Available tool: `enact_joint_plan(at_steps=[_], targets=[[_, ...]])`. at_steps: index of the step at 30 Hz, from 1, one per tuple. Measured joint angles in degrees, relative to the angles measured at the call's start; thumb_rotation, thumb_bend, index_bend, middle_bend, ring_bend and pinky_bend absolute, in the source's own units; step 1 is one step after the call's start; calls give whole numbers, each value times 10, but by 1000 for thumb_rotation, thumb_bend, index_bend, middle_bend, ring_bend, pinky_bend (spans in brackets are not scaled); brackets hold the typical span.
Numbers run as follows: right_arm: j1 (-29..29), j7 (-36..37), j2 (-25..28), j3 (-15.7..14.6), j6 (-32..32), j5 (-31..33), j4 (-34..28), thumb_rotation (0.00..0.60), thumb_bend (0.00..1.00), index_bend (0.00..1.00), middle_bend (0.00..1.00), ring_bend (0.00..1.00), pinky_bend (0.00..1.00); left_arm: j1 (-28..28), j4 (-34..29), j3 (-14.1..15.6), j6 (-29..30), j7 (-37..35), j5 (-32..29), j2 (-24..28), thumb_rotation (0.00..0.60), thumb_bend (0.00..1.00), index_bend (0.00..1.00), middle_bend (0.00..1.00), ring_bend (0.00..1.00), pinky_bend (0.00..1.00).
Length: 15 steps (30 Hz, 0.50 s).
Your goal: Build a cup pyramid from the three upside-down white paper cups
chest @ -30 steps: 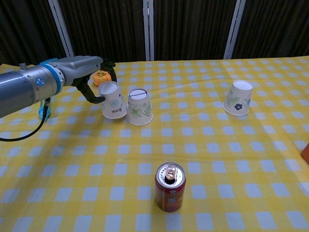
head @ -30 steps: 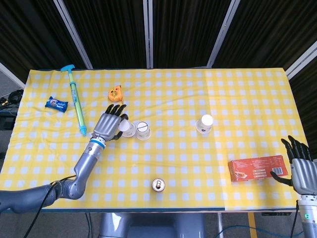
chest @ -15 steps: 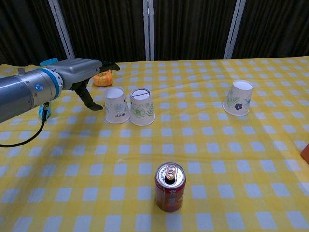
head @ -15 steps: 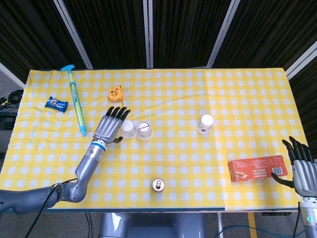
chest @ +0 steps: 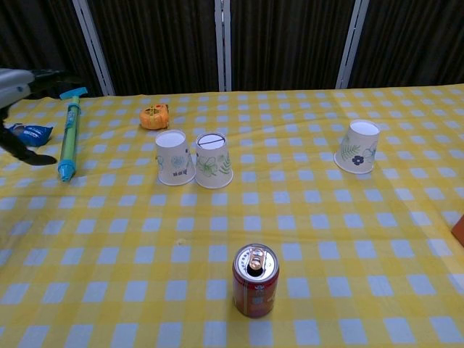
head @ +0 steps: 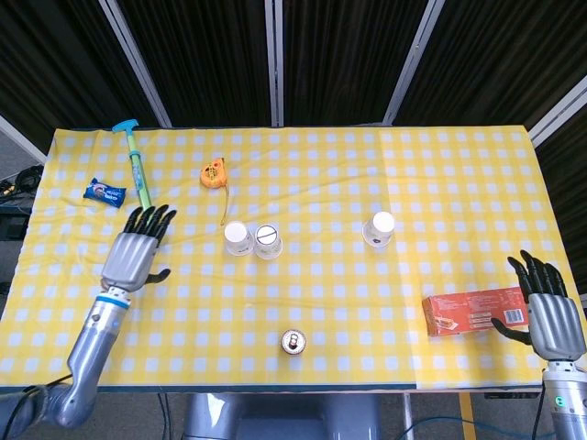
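Observation:
Two upside-down white paper cups with flower prints stand side by side near the table's middle: the left cup (head: 237,238) (chest: 174,157) and the middle cup (head: 267,241) (chest: 211,160), touching or nearly so. A third cup (head: 378,228) (chest: 358,146) stands alone further right. My left hand (head: 138,254) hovers open over the left part of the table, well apart from the cups; only its edge (chest: 14,80) shows in the chest view. My right hand (head: 548,312) is open at the front right corner, holding nothing.
A red drink can (head: 293,342) (chest: 254,280) stands near the front edge. An orange box (head: 475,311) lies by my right hand. At the back left lie a green-blue syringe (head: 140,183) (chest: 68,138), an orange tape measure (head: 214,172) (chest: 153,116) and a blue snack packet (head: 105,192) (chest: 30,133).
My left hand let go of the left cup, which now stands beside the middle cup, and drew back to the left. My right hand shifted slightly.

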Motion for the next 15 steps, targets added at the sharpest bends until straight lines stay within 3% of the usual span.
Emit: enact_joint_plan(at_steps=[5,9,15], targets=[[34,-51,4,21,-29,10,-38,600,37,125,0,0,0,82,-29,51,75,-47,67,71,600,122,0,0,0,0],[84,-125,2,50,-73,42,-73,600,39,146,0,0,0,121,-34,75,118,-85,116,102,600,122,0,0,0,0],[167,-223,-23,97,-140,155,-105,600,54,205,0,0,2,137,-38,84,112,-127,153,127,600,122,0,0,0,0]])
